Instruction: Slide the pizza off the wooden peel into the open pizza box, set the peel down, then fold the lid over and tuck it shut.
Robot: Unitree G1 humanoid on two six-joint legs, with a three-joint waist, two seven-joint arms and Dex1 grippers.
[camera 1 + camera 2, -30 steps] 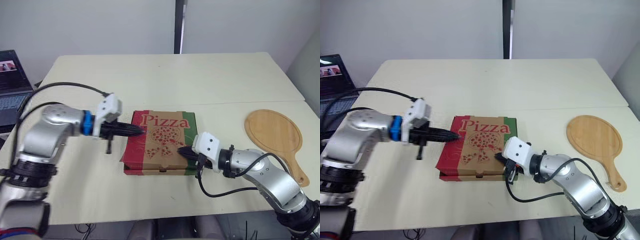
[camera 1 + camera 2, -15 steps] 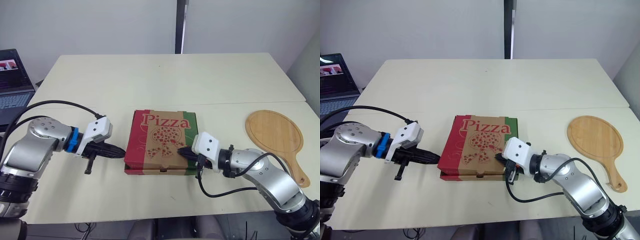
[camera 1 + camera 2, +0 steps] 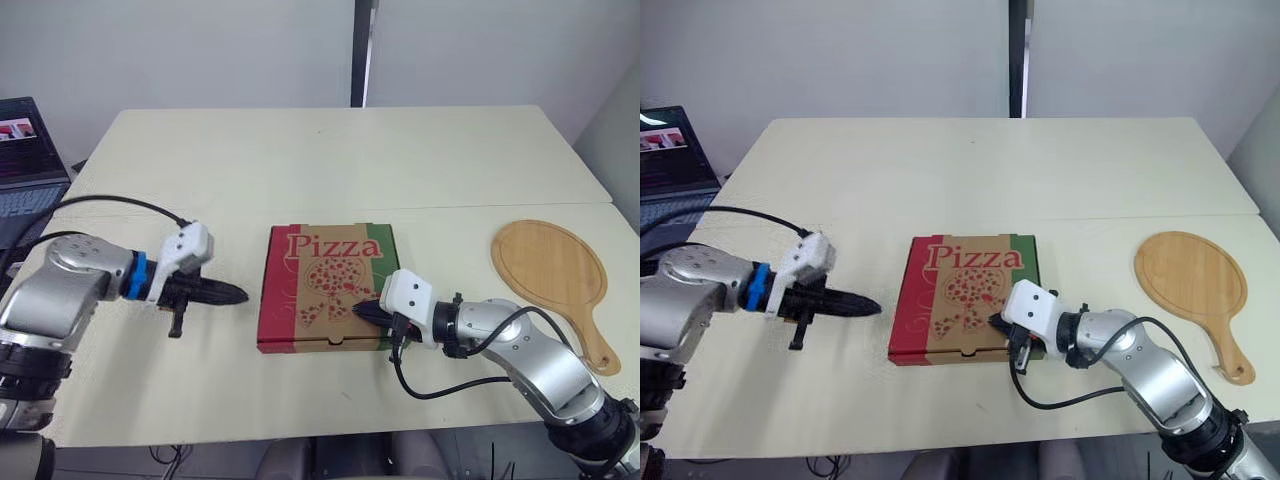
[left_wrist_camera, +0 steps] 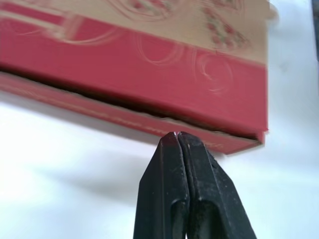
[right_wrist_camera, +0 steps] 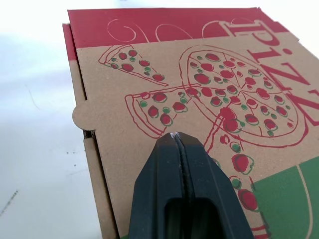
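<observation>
Far left, past the table edge: a laptop (image 3: 18, 150), lid up, screen lit. The table (image 3: 330, 160) is pale cream and matte, with a thin seam running across it just behind the box, so it looks like two tops pushed together. Behind it is a plain grey-white wall with one dark vertical strip (image 3: 360, 50) near the middle.

The left gripper (image 3: 240, 296) sits low over the table and points right at the box. Its fingers are pressed tight together with nothing between them. The tip is just beside the box's left wall, with a small gap, not touching. A black cable (image 3: 110, 200) arcs above that arm.

The pizza box (image 3: 322, 285) lies flat on the near half of the table, around the centre. Its lid is down, the red "Pizza" print faces up, and there is a green patch at the far right corner. The left wrist view shows a thin dark slit between lid and base along the left side.

The right gripper (image 3: 360, 310) is clenched too, gripping nothing. Its tip is over the lid by the box's near right corner; I can't tell whether it presses the lid. A second black cable (image 3: 440, 385) loops under that wrist.

Far right: the wooden peel (image 3: 548, 268) lies flat on the table, well apart from the box, with its handle toward the near edge.
</observation>
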